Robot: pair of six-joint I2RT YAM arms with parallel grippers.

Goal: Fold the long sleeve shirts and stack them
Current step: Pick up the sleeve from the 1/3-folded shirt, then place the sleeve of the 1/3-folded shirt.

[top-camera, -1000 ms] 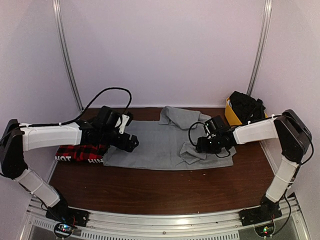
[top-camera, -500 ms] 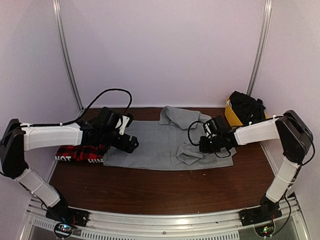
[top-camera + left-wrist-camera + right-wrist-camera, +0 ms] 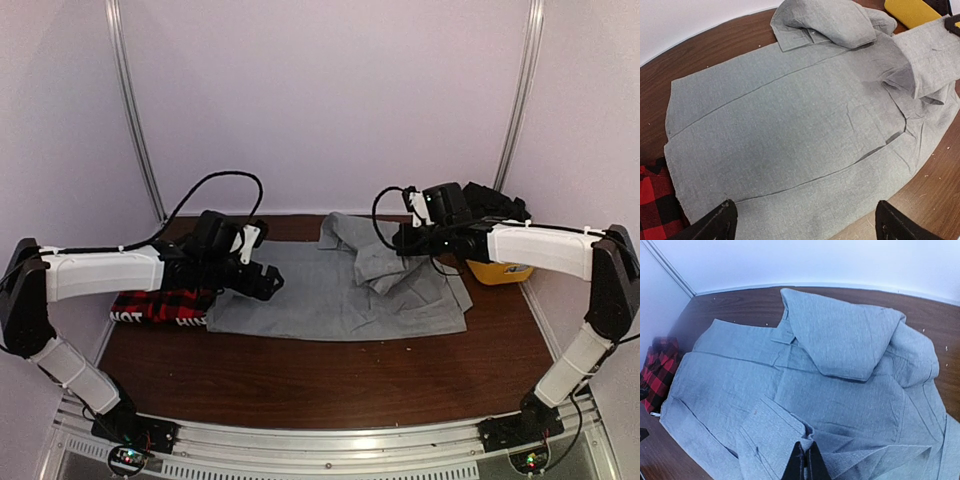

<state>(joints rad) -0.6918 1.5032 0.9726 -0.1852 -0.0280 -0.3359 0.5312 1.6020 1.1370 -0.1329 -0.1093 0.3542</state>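
Note:
A grey long sleeve shirt [image 3: 320,290] lies spread flat at the table's middle, collar [image 3: 345,230] toward the right. A folded red-and-black plaid shirt [image 3: 160,305] sits at its left edge, partly under my left arm. My left gripper [image 3: 265,283] hovers open over the grey shirt's left part [image 3: 790,125]; its fingers [image 3: 720,222] stand wide apart with nothing between them. My right gripper [image 3: 400,240] is shut on the grey shirt's sleeve cuff [image 3: 775,435], holding it lifted above the shirt's right side [image 3: 805,457].
A yellow bin [image 3: 495,268] with dark clothes [image 3: 490,205] stands at the back right, close behind my right arm. Bare brown table [image 3: 330,380] runs along the front. White walls enclose the back and sides.
My right gripper closed on the sleeve cuff and carried it up and toward the back. The left gripper stayed nearly in place, open.

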